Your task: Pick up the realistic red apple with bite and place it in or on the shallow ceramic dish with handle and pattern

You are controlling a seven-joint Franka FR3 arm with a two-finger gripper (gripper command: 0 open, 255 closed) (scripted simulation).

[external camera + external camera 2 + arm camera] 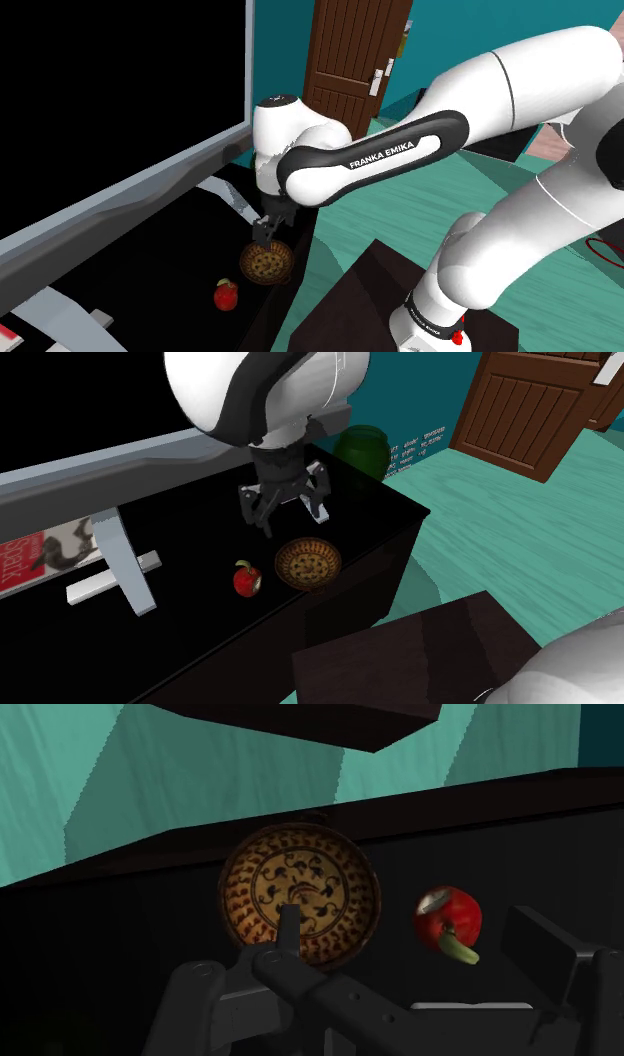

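Teal flooring and a brown door [350, 60] are showing at the shoulder view's upper right, and a black tabletop [170, 265] is running across the lower left. The pincer [266, 235] is hanging just above the patterned dish [265, 264]. The bitten red apple [225, 294] is resting on the tabletop to the pincer's lower left, apart from it.

Across the second exterior view, the pincer [287, 512] is hovering with its fingers spread and gripping nothing. The dish [308, 563] is sitting below it. The apple [246, 580] is lying just left of the dish, down-left of the pincer. A green jar [360, 449] is standing at upper right.

Through the wrist view, the pincer [370, 979] is gaping wide. The apple [448, 918] is sitting beside the dish [300, 894], nearer one finger and touching neither.
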